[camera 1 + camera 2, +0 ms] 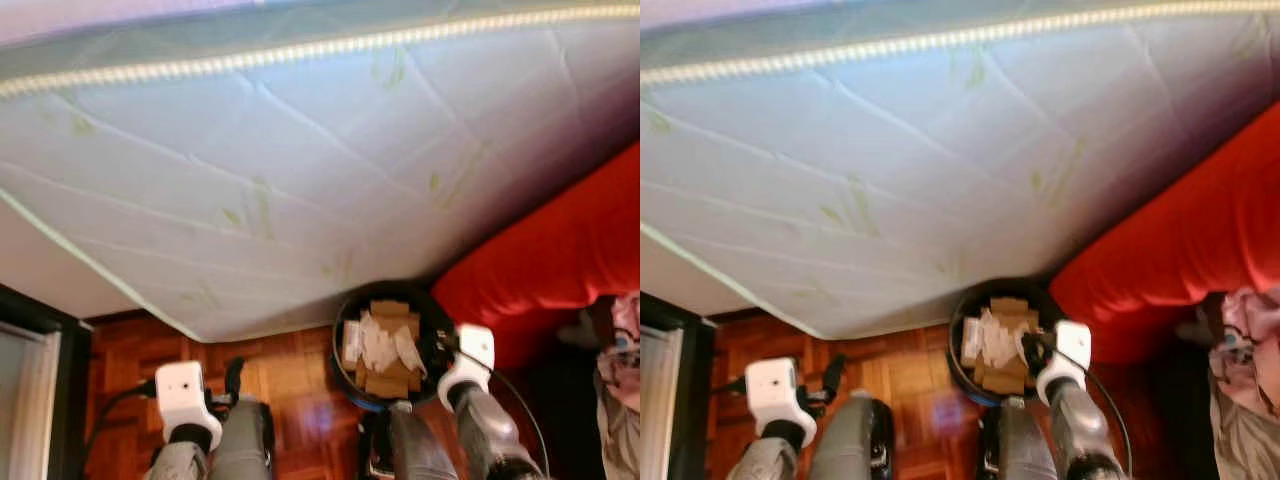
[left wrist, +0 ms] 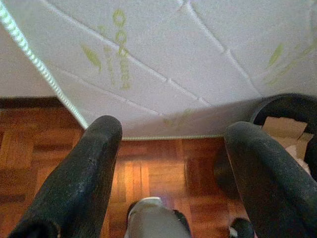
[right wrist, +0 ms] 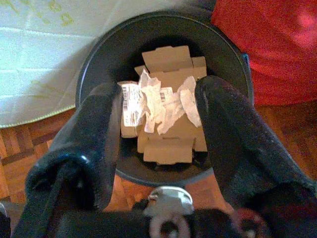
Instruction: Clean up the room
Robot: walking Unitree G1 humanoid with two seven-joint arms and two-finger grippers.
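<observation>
A round black bin (image 3: 163, 25) stands on the parquet floor against the mattress edge, also seen from the head (image 1: 338, 350). Inside it lie flat cardboard pieces (image 3: 168, 62) and crumpled white paper (image 3: 161, 106). My right gripper (image 3: 161, 91) hangs just above the bin's mouth, open, with nothing between its fingers. My left gripper (image 2: 173, 129) is open too, held low over the bare floor to the left of the bin, with one black finger (image 1: 235, 375) showing in the left eye view.
A white quilted mattress (image 1: 300, 170) with green leaf prints stands on its edge on the floor ahead. A red sofa or cushion (image 1: 560, 250) lies to the right, with a heap of clothes (image 1: 620, 380) at the far right. A dark frame (image 1: 40, 320) stands at the left. Parquet floor (image 1: 290, 370) lies between my arms.
</observation>
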